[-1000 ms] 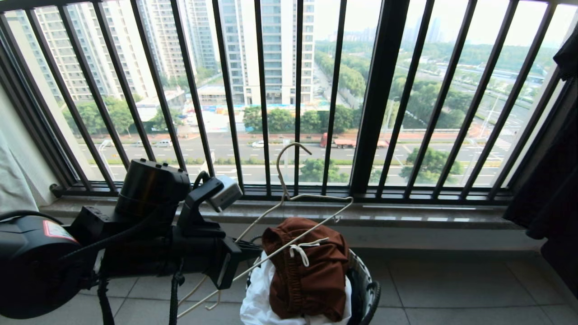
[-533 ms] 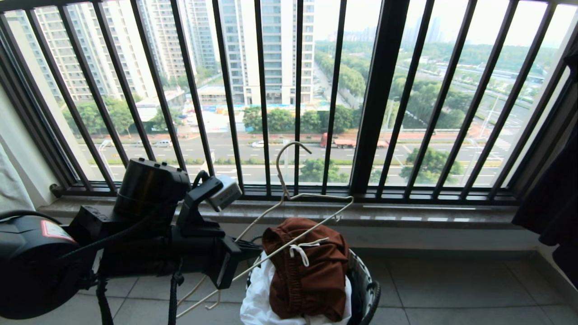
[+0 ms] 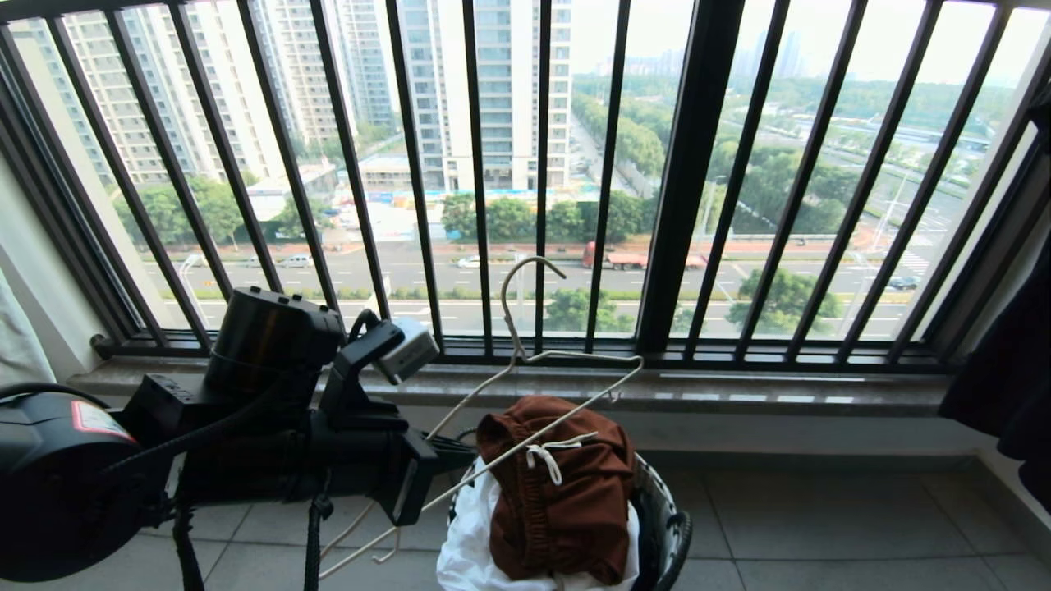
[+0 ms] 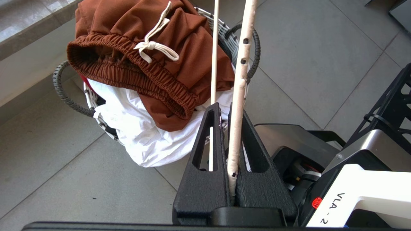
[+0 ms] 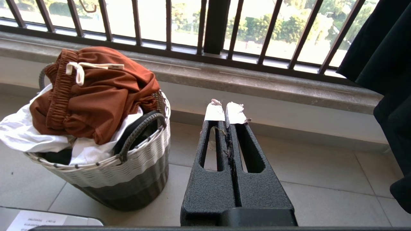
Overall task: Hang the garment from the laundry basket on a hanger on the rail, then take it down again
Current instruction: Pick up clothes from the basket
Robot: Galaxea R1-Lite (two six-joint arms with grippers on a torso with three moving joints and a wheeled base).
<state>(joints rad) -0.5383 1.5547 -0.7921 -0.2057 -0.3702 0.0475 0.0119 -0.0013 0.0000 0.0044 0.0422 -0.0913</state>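
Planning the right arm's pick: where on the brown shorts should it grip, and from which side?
Grip the gathered waistband of the shorts, probably from above. They lie heaped on top of the white cloth, over the laundry basket rim, and the band is a thick raised ridge facing up. Stay on the side away from the hanger, which the left gripper holds across them.

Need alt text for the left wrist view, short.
The left gripper is shut on a cream bar of the hanger, held above the tiled floor. Just beyond it, rust-brown shorts with a white drawstring lie on top of a white cloth that spills over the rim of the laundry basket.
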